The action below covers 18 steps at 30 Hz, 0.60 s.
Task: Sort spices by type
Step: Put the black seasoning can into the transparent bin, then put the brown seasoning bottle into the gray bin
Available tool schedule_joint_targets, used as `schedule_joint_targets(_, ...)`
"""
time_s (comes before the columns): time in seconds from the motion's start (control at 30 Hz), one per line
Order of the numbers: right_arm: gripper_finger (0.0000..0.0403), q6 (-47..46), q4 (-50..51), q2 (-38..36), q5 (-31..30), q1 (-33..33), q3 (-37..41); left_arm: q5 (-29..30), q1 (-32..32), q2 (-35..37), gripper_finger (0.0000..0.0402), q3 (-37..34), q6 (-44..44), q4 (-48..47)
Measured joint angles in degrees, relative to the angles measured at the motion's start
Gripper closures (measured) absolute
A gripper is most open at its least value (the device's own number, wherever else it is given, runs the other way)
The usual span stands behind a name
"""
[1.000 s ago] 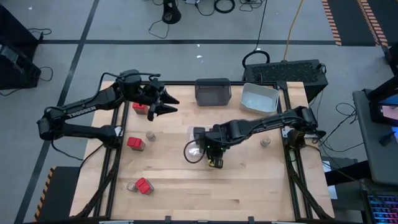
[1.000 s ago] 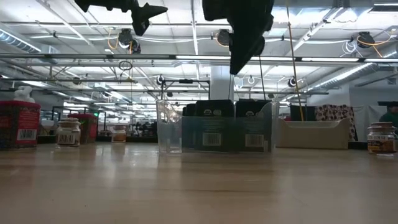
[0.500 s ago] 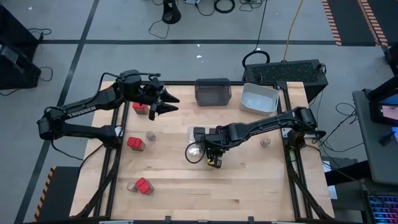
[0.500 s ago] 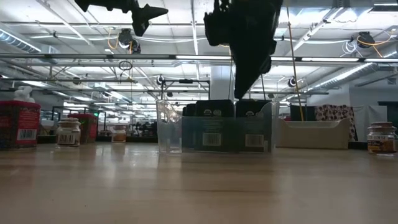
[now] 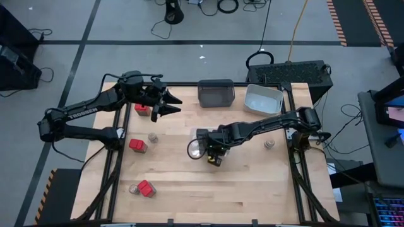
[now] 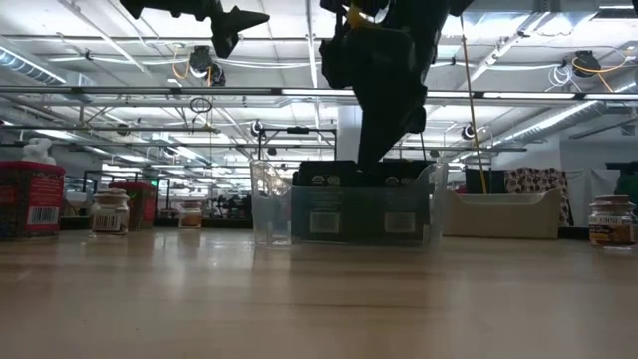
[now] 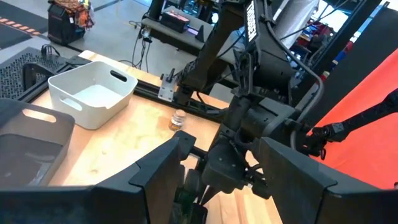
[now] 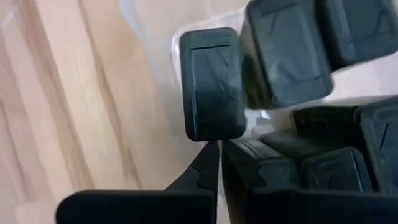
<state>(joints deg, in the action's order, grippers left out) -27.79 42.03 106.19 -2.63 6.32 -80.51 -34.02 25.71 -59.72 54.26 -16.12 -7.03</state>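
Note:
A clear bin (image 5: pixel 203 142) at the table's middle holds several dark boxy spices (image 8: pixel 283 53). My right gripper (image 5: pixel 213 155) is shut and points steeply down at them. In the right wrist view its tip (image 8: pixel 213 149) stands at the edge of one dark box (image 8: pixel 210 81). In the low view it reaches the boxes' tops (image 6: pixel 382 165). My left gripper (image 5: pixel 165 104) hangs open and empty high over the far left, above a red-topped box (image 5: pixel 142 109). Two more red-topped boxes (image 5: pixel 137 145) (image 5: pixel 146 188) and three tan-lidded jars (image 5: pixel 153 137) (image 5: pixel 133 188) (image 5: pixel 269 145) stand on the wood. My right gripper's shut fingertips (image 8: pixel 210 163) come from above, slanting, at the near edge of the lid (image 8: pixel 211 134) of one dark box, which stands in the clear bin. Whether they touch the lid I cannot tell.
A dark grey bin (image 5: pixel 216 93) and a light grey bin (image 5: pixel 263 99) stand at the far edge. The near half of the table (image 5: pixel 227 195) is mostly bare wood. Cables and equipment lie on the floor beyond the table.
My right gripper has gone down to the dark boxes in the clear bin, shifting slightly toward the far edge and tipping more steeply. The left arm has kept still.

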Motion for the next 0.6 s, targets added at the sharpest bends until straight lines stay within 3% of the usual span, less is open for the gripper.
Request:
schedule_joint_targets(0.17,0.0403,-1.7,-1.7,0.0,-2.4,-0.9,0.0,0.0,0.0,0.0,0.0178,0.0,0.0,0.0)
schedule_joint_targets(0.6,0.0403,-2.0,-1.1,-2.9,-1.9,-0.3,-2.7,0.0,0.0,0.0,0.0178,0.0,0.0,0.0)
